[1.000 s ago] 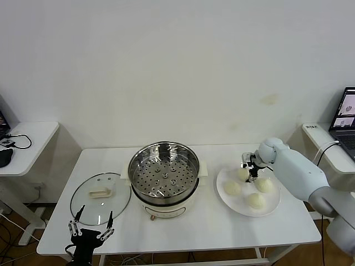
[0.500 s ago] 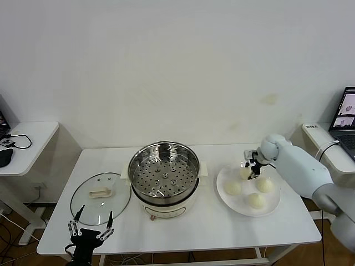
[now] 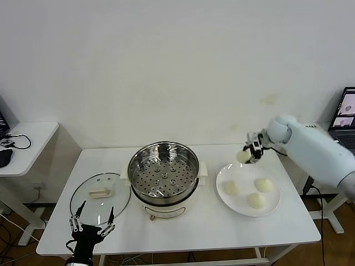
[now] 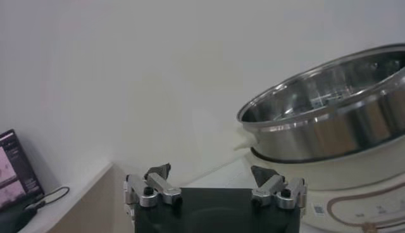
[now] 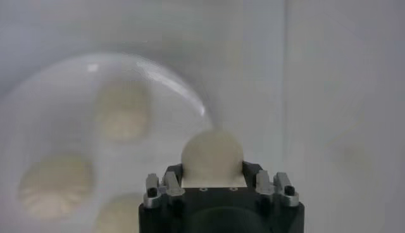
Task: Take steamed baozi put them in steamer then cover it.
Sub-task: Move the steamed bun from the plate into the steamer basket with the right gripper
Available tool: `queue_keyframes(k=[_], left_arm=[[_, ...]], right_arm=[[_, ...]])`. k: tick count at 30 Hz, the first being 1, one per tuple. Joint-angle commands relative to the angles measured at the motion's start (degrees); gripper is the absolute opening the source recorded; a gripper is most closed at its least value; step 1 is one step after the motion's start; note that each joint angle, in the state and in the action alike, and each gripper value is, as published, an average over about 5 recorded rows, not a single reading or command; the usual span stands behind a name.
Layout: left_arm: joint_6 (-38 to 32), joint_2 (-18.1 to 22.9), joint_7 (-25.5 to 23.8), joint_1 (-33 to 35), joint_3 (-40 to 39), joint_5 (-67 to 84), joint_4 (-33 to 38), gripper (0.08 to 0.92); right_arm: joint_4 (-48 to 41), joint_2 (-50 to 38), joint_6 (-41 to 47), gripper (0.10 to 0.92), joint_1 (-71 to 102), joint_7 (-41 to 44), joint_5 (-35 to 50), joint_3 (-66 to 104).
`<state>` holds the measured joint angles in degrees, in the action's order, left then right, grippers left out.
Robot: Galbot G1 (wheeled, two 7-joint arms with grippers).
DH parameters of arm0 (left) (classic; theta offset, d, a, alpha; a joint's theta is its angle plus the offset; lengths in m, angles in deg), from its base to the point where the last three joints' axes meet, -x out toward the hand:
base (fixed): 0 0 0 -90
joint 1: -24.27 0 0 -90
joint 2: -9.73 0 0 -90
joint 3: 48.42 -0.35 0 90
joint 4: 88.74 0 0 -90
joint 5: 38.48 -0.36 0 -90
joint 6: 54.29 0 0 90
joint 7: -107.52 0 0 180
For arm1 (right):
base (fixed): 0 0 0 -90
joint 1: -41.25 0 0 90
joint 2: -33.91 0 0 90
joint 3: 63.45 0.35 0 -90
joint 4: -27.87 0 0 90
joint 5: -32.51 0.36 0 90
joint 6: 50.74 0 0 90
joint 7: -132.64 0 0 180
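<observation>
The right gripper [image 3: 249,153] pinches one steamed baozi [image 3: 243,157] clear above the white plate [image 3: 238,204], three buns [image 3: 257,200] lying below it. The steamer [image 3: 164,173] stands well off to its side. The left gripper [image 3: 92,223] hangs spread at the counter [image 3: 194,227] edge, just before the cover [image 3: 100,190].

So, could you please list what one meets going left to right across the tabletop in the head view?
Left pincer, open, at the near edge → cover → steamer → plate with three baozi, the right pincer holding a fourth baozi above its far edge.
</observation>
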<state>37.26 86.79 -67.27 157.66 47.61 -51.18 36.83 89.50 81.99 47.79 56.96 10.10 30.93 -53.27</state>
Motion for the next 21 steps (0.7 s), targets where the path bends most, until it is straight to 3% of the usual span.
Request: queue_keyframes(k=[1, 11, 21], left_arm=[[0.1, -0.4, -0.1, -0.5, 0.4, 1.0, -0.4, 0.823], [0.1, -0.6, -0.2, -0.7, 1.5, 2.1, -0.7, 0.823], [0.0, -0.6, -0.2, -0.3, 3.2, 2.7, -0.6, 0.823]], right_arm=[[9.7, 0.1, 1.4, 0.594, -18.5, -1.8, 14.7, -13.2], [9.7, 12.8, -1.4, 0.599, -23.0, -5.5, 21.7, -19.0], [7.1, 23.9, -9.3, 0.598, -20.6, -6.9, 17.1, -23.8]])
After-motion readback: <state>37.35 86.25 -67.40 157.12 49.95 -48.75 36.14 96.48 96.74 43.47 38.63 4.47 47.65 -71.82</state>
